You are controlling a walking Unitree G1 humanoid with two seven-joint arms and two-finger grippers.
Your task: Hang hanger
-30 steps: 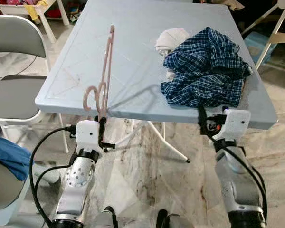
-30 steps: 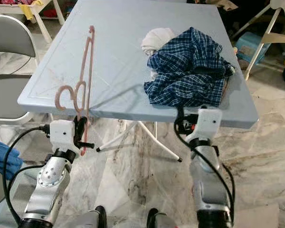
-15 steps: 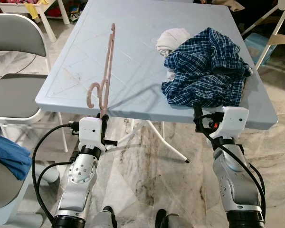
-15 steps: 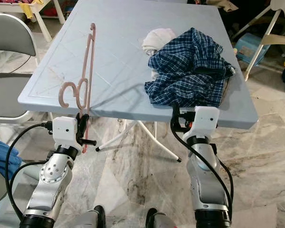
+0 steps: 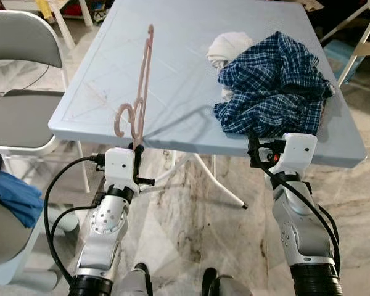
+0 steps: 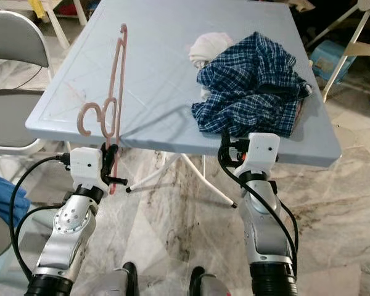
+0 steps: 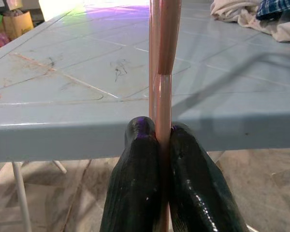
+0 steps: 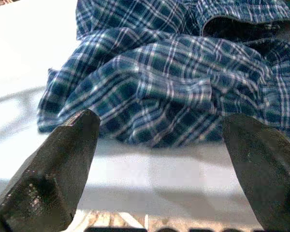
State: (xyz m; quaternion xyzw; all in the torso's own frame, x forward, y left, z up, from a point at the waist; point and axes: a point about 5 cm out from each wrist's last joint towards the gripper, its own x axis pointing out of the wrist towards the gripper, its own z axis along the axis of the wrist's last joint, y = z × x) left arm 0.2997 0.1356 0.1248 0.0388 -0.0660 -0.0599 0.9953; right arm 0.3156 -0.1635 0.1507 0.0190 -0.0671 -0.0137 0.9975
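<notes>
Two jaws: left gripper clenched on upright pink hanger; right gripper spread before plaid shirt.

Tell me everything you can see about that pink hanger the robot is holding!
The hanger is pale pink and looks like smooth plastic. It stands up on edge, seen almost side-on, so it looks like a thin rod rising over the grey-blue table. Its curled hook sticks out low down, toward the robot's left. The left gripper has its jaws shut tight on the lower end, just below the table's near edge. Nothing else touches it.
</notes>
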